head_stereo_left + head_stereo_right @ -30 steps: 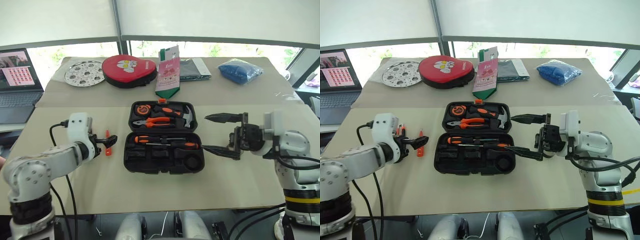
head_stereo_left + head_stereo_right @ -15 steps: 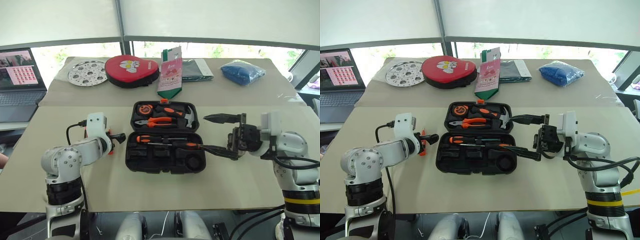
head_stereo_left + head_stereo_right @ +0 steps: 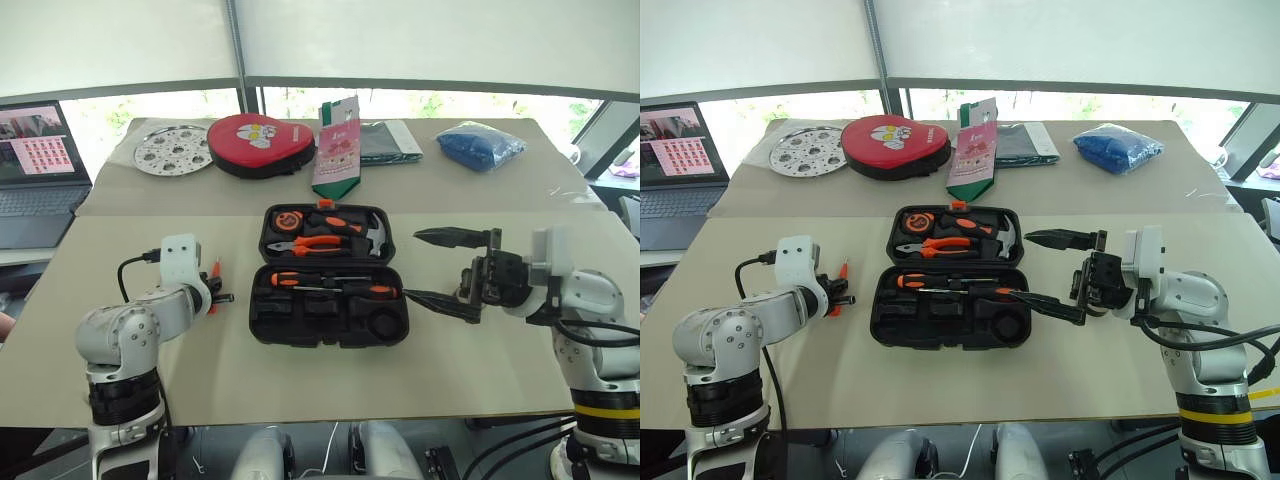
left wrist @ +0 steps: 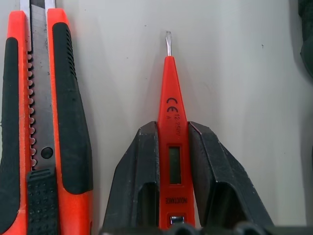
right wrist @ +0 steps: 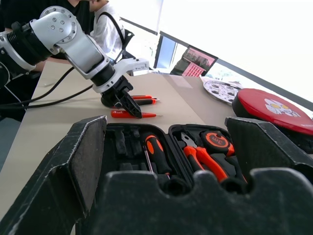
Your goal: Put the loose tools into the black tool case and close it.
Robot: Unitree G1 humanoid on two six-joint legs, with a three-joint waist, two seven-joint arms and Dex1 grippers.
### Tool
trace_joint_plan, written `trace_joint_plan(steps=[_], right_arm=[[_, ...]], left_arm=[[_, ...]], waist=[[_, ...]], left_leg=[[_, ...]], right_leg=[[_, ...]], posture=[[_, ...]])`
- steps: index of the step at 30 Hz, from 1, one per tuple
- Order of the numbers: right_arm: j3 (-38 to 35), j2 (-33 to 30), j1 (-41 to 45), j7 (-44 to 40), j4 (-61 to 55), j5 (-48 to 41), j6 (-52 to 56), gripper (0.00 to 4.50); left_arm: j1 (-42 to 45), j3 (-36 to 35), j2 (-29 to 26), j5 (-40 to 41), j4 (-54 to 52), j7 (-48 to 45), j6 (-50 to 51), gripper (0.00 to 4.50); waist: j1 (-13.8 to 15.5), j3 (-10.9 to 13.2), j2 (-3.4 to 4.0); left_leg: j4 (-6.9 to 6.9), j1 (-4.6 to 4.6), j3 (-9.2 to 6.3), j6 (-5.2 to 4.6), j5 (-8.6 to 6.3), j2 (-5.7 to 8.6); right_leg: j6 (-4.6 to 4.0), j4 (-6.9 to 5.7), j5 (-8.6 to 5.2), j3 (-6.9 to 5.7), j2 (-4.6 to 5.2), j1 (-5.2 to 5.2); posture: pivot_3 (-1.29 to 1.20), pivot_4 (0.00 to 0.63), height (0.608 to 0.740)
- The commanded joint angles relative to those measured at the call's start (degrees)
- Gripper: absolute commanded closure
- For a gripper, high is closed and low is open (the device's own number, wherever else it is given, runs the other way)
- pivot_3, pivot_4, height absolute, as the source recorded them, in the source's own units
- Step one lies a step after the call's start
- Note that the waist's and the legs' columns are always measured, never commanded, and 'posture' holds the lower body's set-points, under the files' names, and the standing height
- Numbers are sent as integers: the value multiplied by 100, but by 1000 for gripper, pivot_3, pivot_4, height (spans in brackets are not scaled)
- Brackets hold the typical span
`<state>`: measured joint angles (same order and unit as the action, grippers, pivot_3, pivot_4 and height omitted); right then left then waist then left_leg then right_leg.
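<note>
1. Left eye view: black tool case (image 3: 333, 275) lying open mid-counter (image 3: 300, 380), two screwdrivers (image 3: 330, 283) seated in near half; pliers and hammer in far half. Left hand (image 3: 218, 297) down on counter just beside case's left edge. Right hand (image 3: 440, 270) level at case's right edge, jaws spread wide, holding nothing.
2. Right eye view: same layout. Small orange tester pen (image 3: 843, 271) poking out past left hand. Red heart-shaped case (image 3: 895, 143) well apart at back, not involved.
3. Left wrist view: fingers (image 4: 137, 181) pinched against both sides of tester pen, tip pointing away, pen lying flat on counter. Utility knife (image 4: 44, 122) parallel, just beside, not touching.
4. Right wrist view: left hand seen beyond open case, pen under it, knife behind.
5. Risks, as judged: slim smooth pen body, grip toward rear end → could pivot or slip out on lift. Knife close by → finger may nudge it. Pen recess prob narrow; misaligned drop leaves pen proud, lid won't latch. Right hand near rim could bump case.
</note>
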<state>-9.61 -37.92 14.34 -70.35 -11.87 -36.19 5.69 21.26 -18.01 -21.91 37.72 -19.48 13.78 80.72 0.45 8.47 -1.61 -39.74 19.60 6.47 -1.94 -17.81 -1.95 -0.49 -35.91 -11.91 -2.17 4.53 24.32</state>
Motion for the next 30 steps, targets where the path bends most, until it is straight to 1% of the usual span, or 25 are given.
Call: trace_joint_plan(steps=[1,2,6,7,8,9,10,11,12,14,15,17,18,20,24,28,30], right_arm=[[-188,-122,-40,-65,-8,-79,-25,0],[-206,-136,-59,-66,-5,-76,-26,0],[-316,-250,-129,27,-69,-104,59,0],[-370,-312,-188,41,-99,-133,115,0],[-395,-354,-219,60,-120,-153,157,0],[-429,-434,-301,56,-151,-170,235,0],[-440,-485,-346,56,-167,-177,289,0],[-441,-554,-423,13,-182,-143,301,0],[-459,-654,-577,-58,-194,-71,296,0],[-490,-782,-805,-128,-181,42,238,0],[-509,-831,-913,-138,-156,93,214,0],[-531,-919,-1107,-152,-148,164,226,0],[-542,-954,-1187,-160,-165,182,234,0],[-574,-1030,-1344,-140,-278,167,300,0],[-647,-1126,-1500,-71,-437,121,400,0],[-659,-1131,-1481,34,-622,108,419,0],[-630,-1132,-1423,118,-750,69,499,0]], left_arm=[[-100,-162,-354,-45,-151,-576,-145,4072],[-104,-126,-552,-23,-227,-857,-341,4072],[-27,106,-1313,158,-407,-2708,-1678,4072],[-64,399,-1702,123,-444,-3650,-2195,4072],[-98,616,-1987,77,-437,-4344,-2597,4072],[-19,893,-2291,15,-377,-4874,-2793,4072],[47,1076,-2484,-42,-296,-5184,-2921,4072],[210,1344,-2629,-142,-186,-5569,-3148,4072],[570,1981,-2814,-465,-51,-6230,-3517,4072],[1173,3022,-3005,-1033,211,-7126,-3926,4072],[1434,3448,-2965,-1353,388,-7366,-4138,4072],[1835,3983,-2720,-1761,745,-7623,-4421,4072],[1967,4129,-2601,-1882,876,-7690,-4516,4072],[2134,4442,-2535,-2131,987,-7987,-4612,4072],[2298,4781,-2406,-2605,1205,-8184,-4786,4072],[2367,4832,-2191,-2881,1304,-8163,-4700,4072],[2384,4863,-2083,-3038,1379,-8147,-4727,4072]], waist=[[-15,1,-1],[-10,2,-2],[18,13,-21],[32,13,-21],[45,13,-21],[50,13,-21],[61,13,-19],[66,13,-17],[72,14,-18],[121,15,-21],[131,15,-21],[137,15,-21],[120,16,-21],[73,19,-27],[8,21,-29],[32,21,-30],[33,21,-30]], left_leg=[[0,2,0,0,0,0],[1,5,0,0,0,-1],[-4,37,-6,2,1,-2],[-6,51,-6,2,1,-1],[-6,66,-5,1,2,4],[-8,75,-2,1,2,8],[-7,77,-1,0,2,8],[-7,78,0,-2,1,10],[-6,78,2,-4,0,10],[-12,90,1,-9,-2,14],[-13,92,4,-11,-3,14],[-15,92,8,-22,-8,24],[-15,92,9,-24,-9,25],[-22,96,9,-35,-14,23],[-28,114,6,-34,-13,18],[-49,125,-1,-44,-18,15],[-61,134,-3,-67,-32,11]], right_leg=[[-1,-1,-1,0,0,4],[-2,-1,-1,0,0,6],[-6,-3,-1,-11,4,34],[-8,-5,0,-10,9,47],[-8,-6,1,-13,16,62],[-9,-8,0,-16,20,72],[-9,-5,0,-18,21,73],[-11,-1,-2,-19,23,73],[-11,2,-2,-18,22,73],[-9,12,-2,-25,10,71],[-6,16,0,-22,4,72],[-2,19,0,-9,-5,71],[-1,20,0,-7,-8,70],[4,19,-2,-3,-14,72],[12,16,-7,-1,-20,86],[18,15,-8,-9,-17,86],[24,15,-7,-11,-14,87]], posture=[[0,150,740],[0,150,740],[0,150,740],[0,150,740],[0,150,740],[0,150,740],[0,150,740],[0,150,740],[0,150,740],[0,150,740],[0,150,740],[0,150,740],[0,150,740],[0,150,740],[0,150,740],[0,150,740],[0,150,740]])
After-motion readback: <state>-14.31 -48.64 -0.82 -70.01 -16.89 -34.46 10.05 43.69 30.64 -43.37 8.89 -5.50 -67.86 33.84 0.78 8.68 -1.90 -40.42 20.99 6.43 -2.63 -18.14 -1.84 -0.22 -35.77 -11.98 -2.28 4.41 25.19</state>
